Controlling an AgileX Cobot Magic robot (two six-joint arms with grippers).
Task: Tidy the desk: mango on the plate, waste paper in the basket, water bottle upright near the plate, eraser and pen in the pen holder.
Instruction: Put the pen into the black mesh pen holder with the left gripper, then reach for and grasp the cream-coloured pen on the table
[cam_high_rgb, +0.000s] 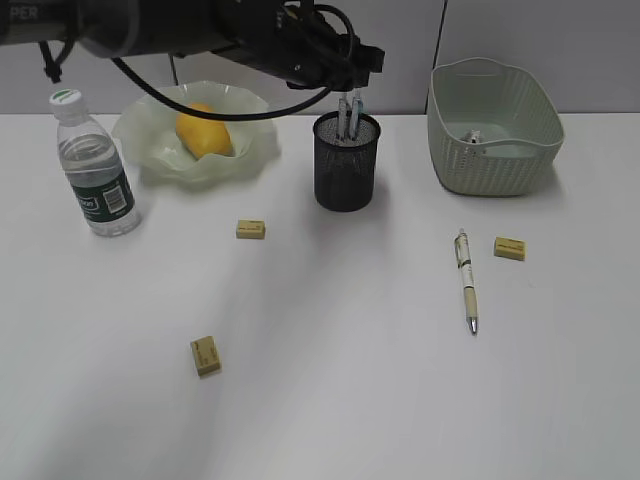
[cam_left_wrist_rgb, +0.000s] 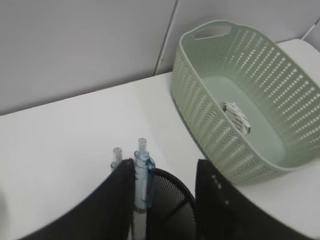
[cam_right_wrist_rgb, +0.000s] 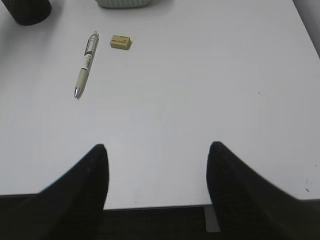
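Standing in the pen holder (cam_left_wrist_rgb: 170, 210), a pen (cam_left_wrist_rgb: 141, 190) touches the left finger (cam_left_wrist_rgb: 107, 207).

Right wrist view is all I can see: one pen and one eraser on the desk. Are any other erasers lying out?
Observer: Yes, two more. One eraser lies in front of the plate, and another eraser lies nearer the front edge.
Operator: Is the mango on the plate?
Observer: Yes, the mango lies in it.
Operator: Where is the left gripper?
Observer: The left gripper is over the pen holder with its jaws apart. Two pens stand in the holder.
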